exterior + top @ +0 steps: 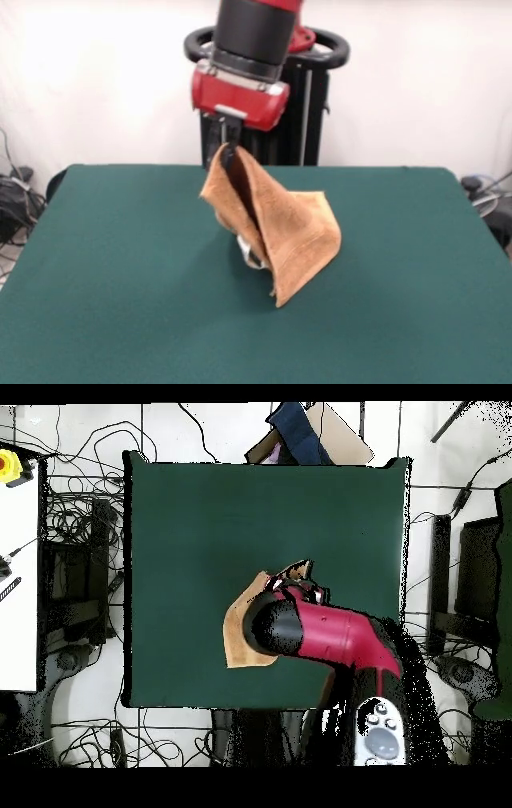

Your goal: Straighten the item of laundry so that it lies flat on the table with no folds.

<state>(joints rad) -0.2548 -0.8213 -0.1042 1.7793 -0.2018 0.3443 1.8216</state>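
The orange-tan towel [292,232] is lifted into a tent shape above the middle of the green table [96,280]. Its top edge sits high against the gripper's black fingers, and its lowest corner reaches the cloth. My gripper [251,256] comes down from the red wrist [240,92] inside the towel's folds and is shut on it. A white tag shows below the fabric. In the overhead view the red arm [330,634] covers the gripper. The towel [238,634] sticks out to the arm's left, near the table's [200,514] bottom edge.
The black pedestal [300,104] stands behind the table's far edge. In the overhead view, cables lie on the floor around the table, a white bench [20,584] stands at the left, and dark blue and brown objects [300,434] sit past the top edge.
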